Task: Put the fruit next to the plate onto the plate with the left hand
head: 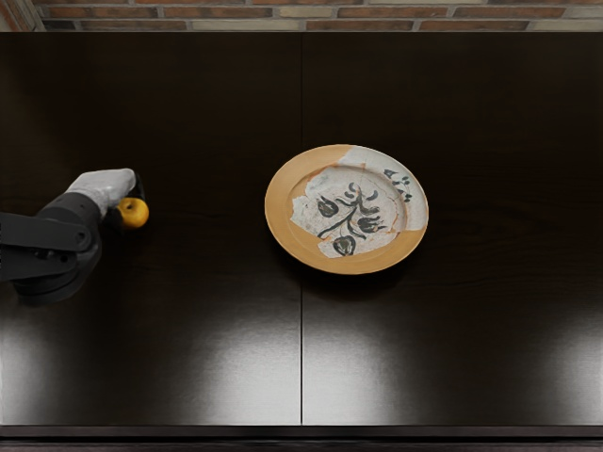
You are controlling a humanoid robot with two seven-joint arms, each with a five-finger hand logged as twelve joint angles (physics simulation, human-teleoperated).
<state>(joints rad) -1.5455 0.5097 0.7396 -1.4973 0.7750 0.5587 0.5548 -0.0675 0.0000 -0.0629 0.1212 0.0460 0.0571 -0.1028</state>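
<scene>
- Head view: the left hand (pixel 105 186), pale grey, is sitting at the far left of the dark table (pixel 188 358). Its back is facing the camera and blocking its underside, so it cannot be told whether it is clamped on anything or lying slack.
- The left arm (pixel 47 247), a bulky dark wrist and forearm, is reaching in from the left edge, where the frame is cutting it off.
- The fruit (pixel 134 214), small, round and yellow-orange, is peeking out at the hand's lower right, right against it. The hand and wrist are covering its left part, and it cannot be judged whether there is real contact.
- A thin seam (pixel 301 339) is running down the middle of the tabletop. Soft glare is spreading across the near half of the tabletop, and a strip of brick wall (pixel 283 13) is showing along the top.
- The plate (pixel 279 221), orange-rimmed with a chipped-looking white centre and a dark floral painting, is lying flat near the middle of the table, across the seam, mostly to its right.
- The fruit is lying well apart from the plate, off to its left, with bare tabletop stretching between them.
</scene>
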